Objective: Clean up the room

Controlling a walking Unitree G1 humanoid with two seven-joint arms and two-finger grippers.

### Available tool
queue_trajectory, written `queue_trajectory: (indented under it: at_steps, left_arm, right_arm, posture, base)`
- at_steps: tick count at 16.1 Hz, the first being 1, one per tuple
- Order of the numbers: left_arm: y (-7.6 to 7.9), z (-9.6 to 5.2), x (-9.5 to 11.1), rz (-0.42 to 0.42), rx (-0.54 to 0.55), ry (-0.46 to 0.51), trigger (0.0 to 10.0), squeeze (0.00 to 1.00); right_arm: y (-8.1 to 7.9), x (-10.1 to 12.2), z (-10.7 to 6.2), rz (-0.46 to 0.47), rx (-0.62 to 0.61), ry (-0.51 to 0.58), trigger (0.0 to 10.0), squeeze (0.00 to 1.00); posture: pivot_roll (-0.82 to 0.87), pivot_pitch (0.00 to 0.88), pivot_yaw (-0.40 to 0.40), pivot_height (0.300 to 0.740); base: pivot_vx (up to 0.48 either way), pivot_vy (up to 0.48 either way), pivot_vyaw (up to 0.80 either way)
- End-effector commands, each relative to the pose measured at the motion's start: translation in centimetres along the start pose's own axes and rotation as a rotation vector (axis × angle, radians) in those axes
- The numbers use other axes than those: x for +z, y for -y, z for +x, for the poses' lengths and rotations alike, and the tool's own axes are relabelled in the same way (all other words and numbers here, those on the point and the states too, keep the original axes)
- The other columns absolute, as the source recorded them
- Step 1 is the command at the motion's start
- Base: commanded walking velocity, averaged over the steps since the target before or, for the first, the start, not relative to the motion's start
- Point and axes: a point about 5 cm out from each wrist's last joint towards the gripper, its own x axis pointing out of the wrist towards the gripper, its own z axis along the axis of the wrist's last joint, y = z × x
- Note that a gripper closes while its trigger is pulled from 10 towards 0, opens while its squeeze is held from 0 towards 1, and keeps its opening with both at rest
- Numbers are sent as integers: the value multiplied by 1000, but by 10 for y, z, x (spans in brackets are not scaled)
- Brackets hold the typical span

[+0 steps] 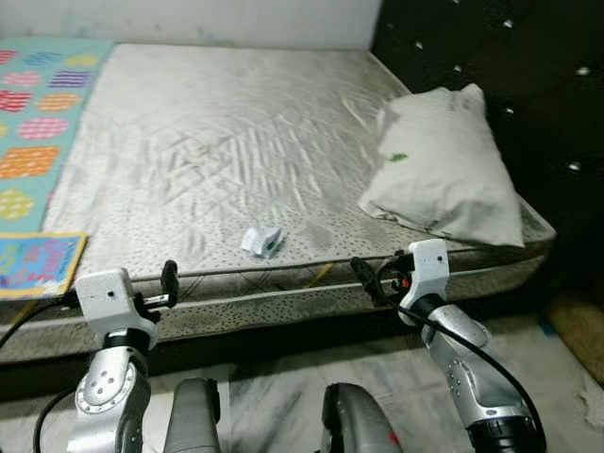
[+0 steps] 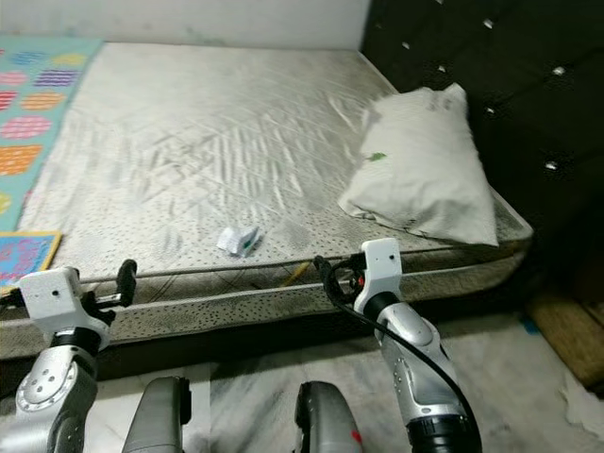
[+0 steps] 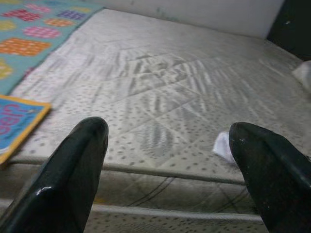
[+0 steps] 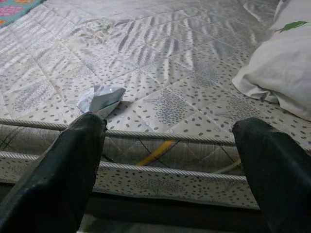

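I am viewing a bed (image 1: 236, 142) from its near edge, with both arms raised in front of me. The left tool (image 3: 170, 170) is standing released, its two fingers spread wide, just short of the mattress's near edge toward the left. The right tool (image 4: 170, 170) is also standing released, fingers wide apart, just short of the same edge toward the right.

Hidden or unclear: the crumpled wrapper (image 1: 263, 241) is showing white with a green patch, but I cannot read any print on it. In the right wrist view one finger is covering its near corner. The colourful mat (image 1: 38, 104) at far left and the book (image 1: 38, 264) at near left are both cut off by the frame.

Count: one wrapper, one pillow (image 1: 444, 170), one book, one mat.

The wrapper is lying on the mattress near its near edge, between the two tools. The pillow is lying at the right, against the dark headboard (image 1: 500, 66). The middle of the mattress is lying open. A marble floor (image 1: 274, 377) is running below the near edge.
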Motion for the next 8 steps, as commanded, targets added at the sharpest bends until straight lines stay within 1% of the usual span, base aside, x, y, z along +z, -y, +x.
queue_trajectory:
  at_steps: [1, 3, 4, 8]
  left_arm:
    - [-1, -1, 4, 1, 4, 18, 10000, 0]
    - [0, 0, 4, -3, 2, 17, 10000, 0]
    - [-1, 0, 4, -4, 1, 17, 10000, 0]
    - [0, 1, 4, -7, -3, 15, 10000, 0]
  right_arm:
    - [-3, 9, 2, -21, 29, 32, 10000, 0]
    - [-4, 9, 2, -16, 31, 31, 10000, 0]
    - [-4, 8, 2, -8, 30, 28, 10000, 0]
    - [-4, 8, 2, 4, 34, 30, 10000, 0]
  posture:
    - [-42, 118, -113, 607]
    - [-44, 122, -113, 607]
    - [-45, 124, -112, 607]
    - [-45, 128, -113, 607]
  base:
    - [0, 0, 800]
    - [0, 0, 800]
    - [0, 0, 444]
    - [0, 0, 0]
